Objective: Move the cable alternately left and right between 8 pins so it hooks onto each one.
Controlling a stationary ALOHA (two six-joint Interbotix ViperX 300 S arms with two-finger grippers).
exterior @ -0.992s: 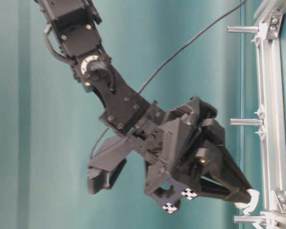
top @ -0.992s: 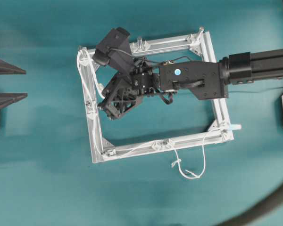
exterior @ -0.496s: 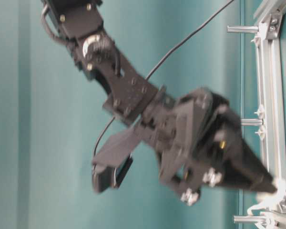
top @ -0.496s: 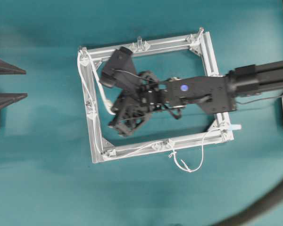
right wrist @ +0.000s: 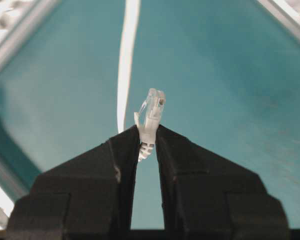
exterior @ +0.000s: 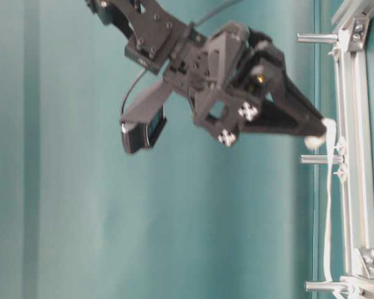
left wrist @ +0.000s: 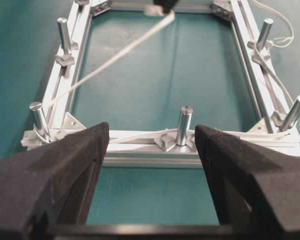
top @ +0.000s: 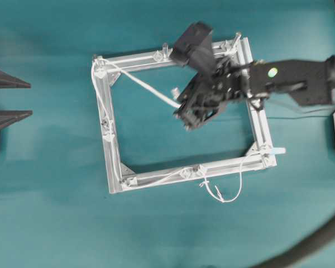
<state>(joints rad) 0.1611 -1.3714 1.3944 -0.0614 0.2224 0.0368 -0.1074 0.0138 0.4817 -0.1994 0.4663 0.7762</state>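
The white cable (top: 146, 87) runs along the frame's bottom and left rails, round the top-left corner pin (top: 99, 59), then slants taut across the opening. My right gripper (top: 181, 108) is shut on its clear plug end (right wrist: 151, 114), seen close in the right wrist view between the fingertips (right wrist: 127, 142). At table level the right gripper (exterior: 316, 133) holds the cable (exterior: 328, 205) above a pin (exterior: 318, 159). My left gripper (top: 0, 101) rests left of the frame, open and empty. In its wrist view, my left gripper (left wrist: 152, 145) faces a pin (left wrist: 184, 125) on the near rail.
The square aluminium frame (top: 229, 163) lies mid-table. The cable's loose knotted loop (top: 220, 192) trails below the bottom rail, with a pale blue tip (top: 277, 151) at the bottom-right corner. A thick dark hose (top: 318, 240) curves across the bottom-right corner.
The right gripper swung from the frame's left inside to its upper right, keeping hold of the cable's plug end. The cable now stretches taut from the top-left corner pin. The left gripper stayed still.
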